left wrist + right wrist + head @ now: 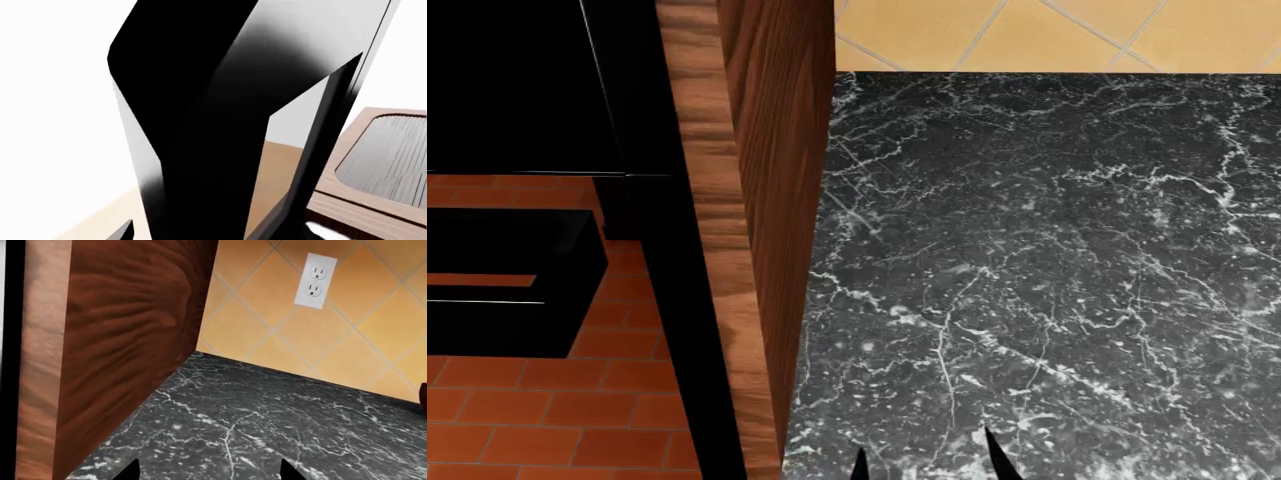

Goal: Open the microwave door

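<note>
Item 1, microwave (507, 85): I take the glossy black body at the far left of the head view to be it. It sits beyond a wooden side panel (781, 150), set into the cabinet run. No handle or door edge is readable, so this is a judgement.

Item 2, right gripper (928, 462): the tips are spread and hold nothing. It hangs low over the marble counter (1041, 250), on the wrong side of the panel from the appliance. The right wrist view confirms the parted tips (130, 471), the same panel just beside them and a wall outlet (315, 280) on the tiled wall (267, 325).

Item 3, left gripper: I cannot tell whether it is clenched or released. Its wrist view is filled with large black forms (200, 150) that I cannot resolve, and a ribbed wooden cabinet front (380, 165) shows past them.

Item 4, hazards:
- Reaching across with the right arm would strike the panel.
- Moving the left arm with no clear view risks scraping the black surface or missing the handle.
- A grip on the wrong edge would jam the door instead of swinging it.
</note>
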Controlling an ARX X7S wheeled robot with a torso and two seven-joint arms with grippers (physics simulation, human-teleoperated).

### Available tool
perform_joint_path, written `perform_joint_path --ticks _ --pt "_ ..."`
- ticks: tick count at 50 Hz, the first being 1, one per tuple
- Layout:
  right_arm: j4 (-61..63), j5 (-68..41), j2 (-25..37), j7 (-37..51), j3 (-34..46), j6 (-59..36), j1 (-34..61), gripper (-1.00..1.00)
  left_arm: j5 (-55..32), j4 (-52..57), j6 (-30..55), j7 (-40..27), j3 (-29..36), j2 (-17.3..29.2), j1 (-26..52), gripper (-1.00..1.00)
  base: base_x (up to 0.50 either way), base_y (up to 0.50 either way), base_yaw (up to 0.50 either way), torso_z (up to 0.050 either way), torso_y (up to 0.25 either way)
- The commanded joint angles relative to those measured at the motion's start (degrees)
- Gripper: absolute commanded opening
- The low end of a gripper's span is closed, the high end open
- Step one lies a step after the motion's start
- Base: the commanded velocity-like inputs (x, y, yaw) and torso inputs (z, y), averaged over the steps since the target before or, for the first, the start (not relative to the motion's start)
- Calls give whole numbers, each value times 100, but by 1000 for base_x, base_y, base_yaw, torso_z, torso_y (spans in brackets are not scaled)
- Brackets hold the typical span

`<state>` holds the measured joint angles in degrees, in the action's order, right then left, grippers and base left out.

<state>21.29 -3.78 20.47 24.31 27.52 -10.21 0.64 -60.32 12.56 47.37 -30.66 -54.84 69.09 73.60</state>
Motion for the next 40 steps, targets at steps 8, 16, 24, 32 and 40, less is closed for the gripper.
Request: perform_joint_path --ticks 8,16,24,32,40 --pt "-135 -33 2 4 31 101 -2 100 659 -1671 -2015 -259 3211 678 1427 100 0 0 0 0 0" --pt "-210 -51 -3 12 40 137 -7 100 1330 -2788 -2569 -136 4866 841 2913 100 0 0 0 0 0" --pt "-192 -55 1 26 50 108 0 100 1891 -3832 -2815 -12 5259 703 3266 100 0 0 0 0 0" --pt "-208 -64 10 36 55 136 -1 100 2193 -4191 -2993 -2 5405 625 3330 100 0 0 0 0 0" --pt "-179 -66 18 51 64 108 3 100 2398 -4718 -3225 39 5413 623 3230 100 0 0 0 0 0"
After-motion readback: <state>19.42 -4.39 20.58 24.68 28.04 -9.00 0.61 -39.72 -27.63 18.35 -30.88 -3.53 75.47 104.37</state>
